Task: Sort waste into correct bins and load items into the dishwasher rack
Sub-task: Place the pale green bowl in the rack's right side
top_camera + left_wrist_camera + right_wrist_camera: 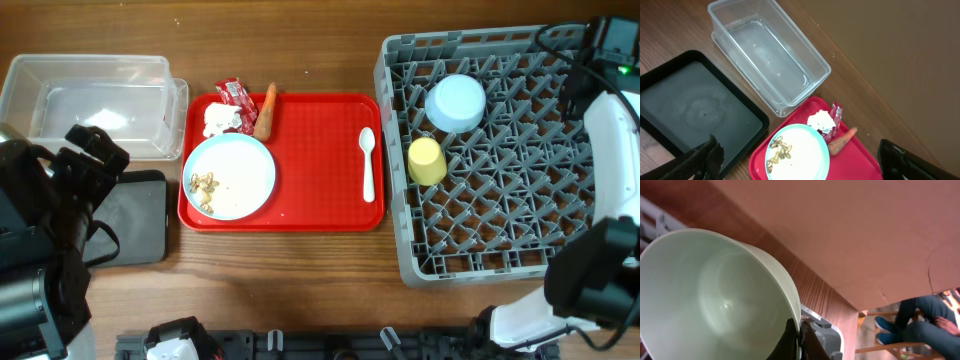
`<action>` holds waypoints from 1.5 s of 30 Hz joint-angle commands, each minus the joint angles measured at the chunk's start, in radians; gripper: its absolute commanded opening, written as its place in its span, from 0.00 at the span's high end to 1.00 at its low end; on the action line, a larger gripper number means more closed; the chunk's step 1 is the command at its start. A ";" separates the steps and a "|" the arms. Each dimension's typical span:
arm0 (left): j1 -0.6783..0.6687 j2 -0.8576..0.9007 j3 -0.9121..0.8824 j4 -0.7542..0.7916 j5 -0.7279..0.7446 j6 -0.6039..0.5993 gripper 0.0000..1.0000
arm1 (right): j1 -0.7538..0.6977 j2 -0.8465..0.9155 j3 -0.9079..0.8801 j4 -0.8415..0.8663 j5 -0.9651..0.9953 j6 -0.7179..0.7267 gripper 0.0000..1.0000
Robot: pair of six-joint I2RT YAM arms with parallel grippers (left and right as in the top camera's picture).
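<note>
A large pale plate with beige crumbs lies on the red serving tray. A white tissue, a red wrapper and a carrot piece lie behind the plate. The grey rack holds the yellow cup and the pale blue saucer. My right gripper is shut on the rim of the mint bowl at the rack's far right corner. My left gripper is open and empty above the black tray.
The clear tub stands at the far left, with the black tray in front of it. A white spoon lies on the red tray's right side. My right arm reaches along the rack's right edge.
</note>
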 commanded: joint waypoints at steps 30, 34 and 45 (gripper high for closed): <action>0.005 -0.003 0.002 0.003 -0.017 -0.010 0.00 | 0.171 -0.024 0.036 0.002 -0.729 0.077 0.60; 0.005 -0.003 0.002 0.003 -0.017 -0.010 0.00 | -0.083 -0.053 0.036 0.016 -1.049 0.113 0.57; 0.005 -0.003 0.002 0.003 -0.017 -0.010 0.00 | -0.466 -0.009 0.035 0.001 -1.206 0.133 0.51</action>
